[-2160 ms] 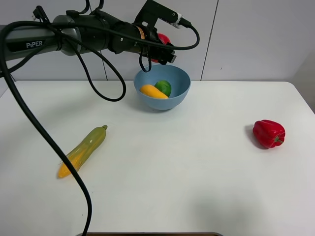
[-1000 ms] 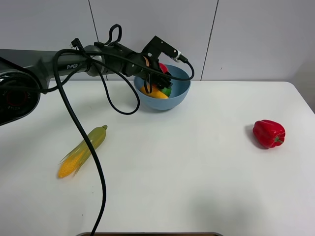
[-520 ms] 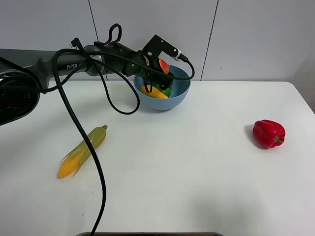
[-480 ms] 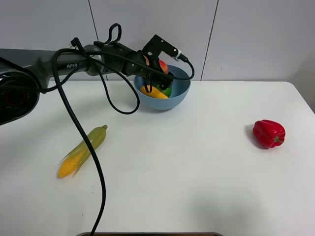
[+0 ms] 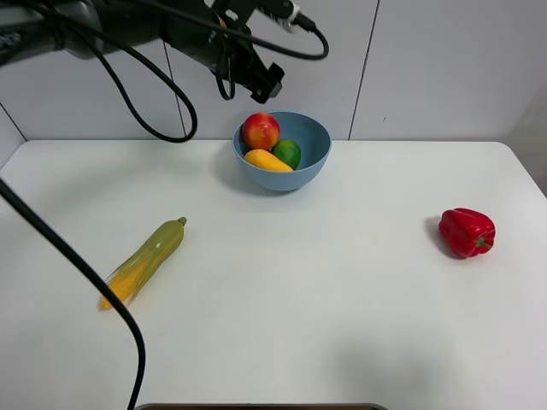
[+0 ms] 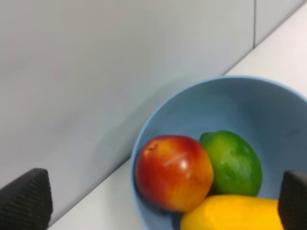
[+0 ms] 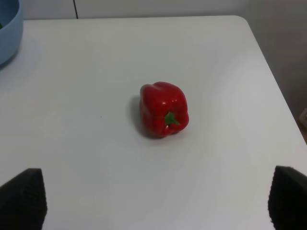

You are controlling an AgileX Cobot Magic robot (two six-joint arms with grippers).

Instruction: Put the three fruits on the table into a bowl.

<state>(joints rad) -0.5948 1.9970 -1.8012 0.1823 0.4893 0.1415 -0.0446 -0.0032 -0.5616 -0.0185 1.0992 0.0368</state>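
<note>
The light blue bowl (image 5: pixel 309 162) stands at the back middle of the white table (image 5: pixel 299 299). Inside it lie the red fruit (image 5: pixel 261 131), the green lime (image 5: pixel 287 153) and the yellow mango (image 5: pixel 267 161). My left gripper (image 5: pixel 261 81) hangs open well above the bowl's back left rim, holding nothing. The left wrist view looks down past wide-apart fingertips (image 6: pixel 26 199) at the red fruit (image 6: pixel 173 172), the lime (image 6: pixel 232 162) and the mango (image 6: pixel 230 213) in the bowl (image 6: pixel 249 105). My right gripper (image 7: pixel 154 197) is open and empty, out of the exterior view.
A green-husked corn cob (image 5: pixel 144 260) lies at the left of the table. A red bell pepper (image 5: pixel 467 231) sits near the right edge; the right wrist view shows the pepper (image 7: pixel 164 109) ahead of the open fingers, with the bowl's rim (image 7: pixel 7 33) at the frame edge.
My left gripper opened and let the red fruit go into the bowl, then rose up and back away from it. The right arm has not moved.
</note>
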